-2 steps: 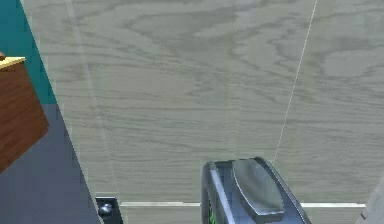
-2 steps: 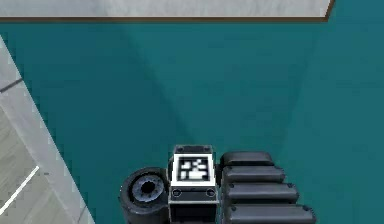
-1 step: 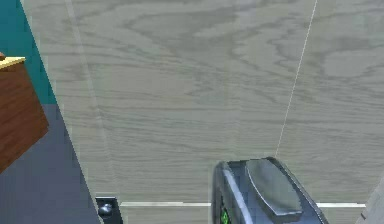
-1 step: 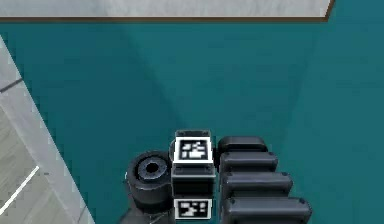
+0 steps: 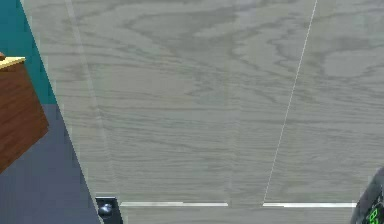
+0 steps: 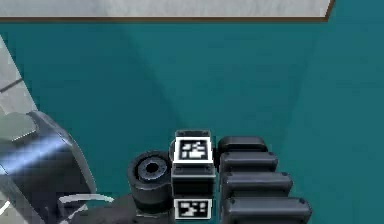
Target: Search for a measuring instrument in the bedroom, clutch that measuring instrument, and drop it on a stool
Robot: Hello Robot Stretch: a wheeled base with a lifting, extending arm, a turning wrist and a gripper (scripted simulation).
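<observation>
The arm rises as stacked dark segments from the arm side view's bottom edge. Two white squares with black marks stand at its end. Left of them is the gripper, a dark round body low over the teal floor. I cannot make out its far end, so I cannot tell whether it holds anything. A small dark thing with green marks sits at the forward view's bottom right corner; its shape is too cut off to name.
A broad pale wood-grain panel stands close ahead. A brown wooden piece of furniture with something yellow on top is at the forward view's left edge. A grey rounded shape lies left of the gripper. A pale surface with a thin brown lower edge runs along the top.
</observation>
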